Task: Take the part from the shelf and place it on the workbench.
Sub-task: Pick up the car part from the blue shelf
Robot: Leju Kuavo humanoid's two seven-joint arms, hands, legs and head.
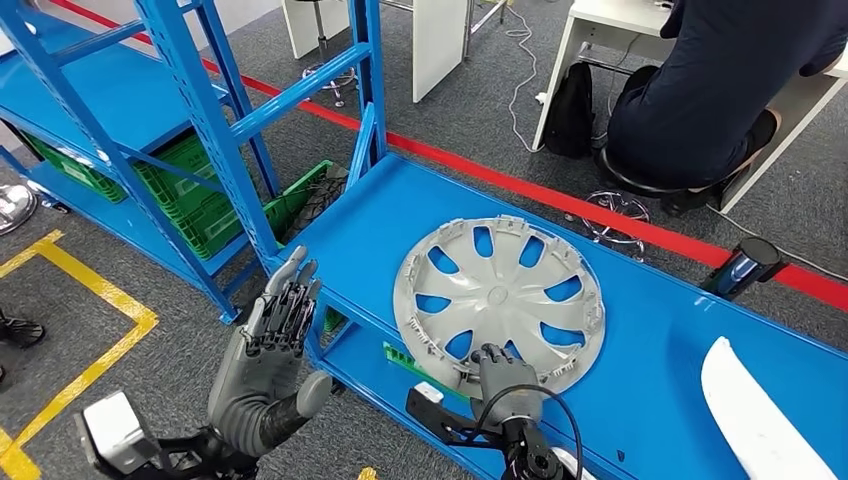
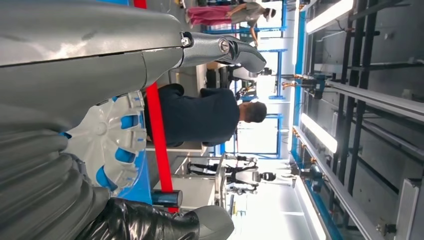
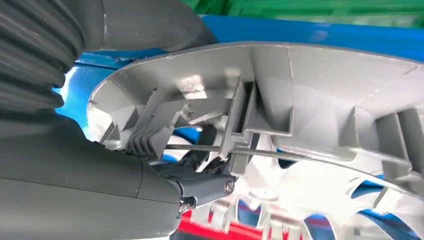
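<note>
One grey wheel cover (image 1: 498,298) lies flat on the blue shelf (image 1: 670,340), inner side up, near the front edge. The right robot hand (image 1: 503,383) grasps its near rim, with its fingers (image 3: 197,155) hooked over the edge among the clips. The left robot hand (image 1: 268,355) is raised beside the shelf's front edge, released, fingers apart and holding nothing. A seated person (image 1: 720,80) is behind the red floor line (image 1: 520,185).

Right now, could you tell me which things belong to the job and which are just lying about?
Job:
round grey plastic wheel cover
blue metal shelf
right hand gripping the cover's near rim
left hand, fingers apart

Lying about:
green plastic crates
white curved panel
</note>
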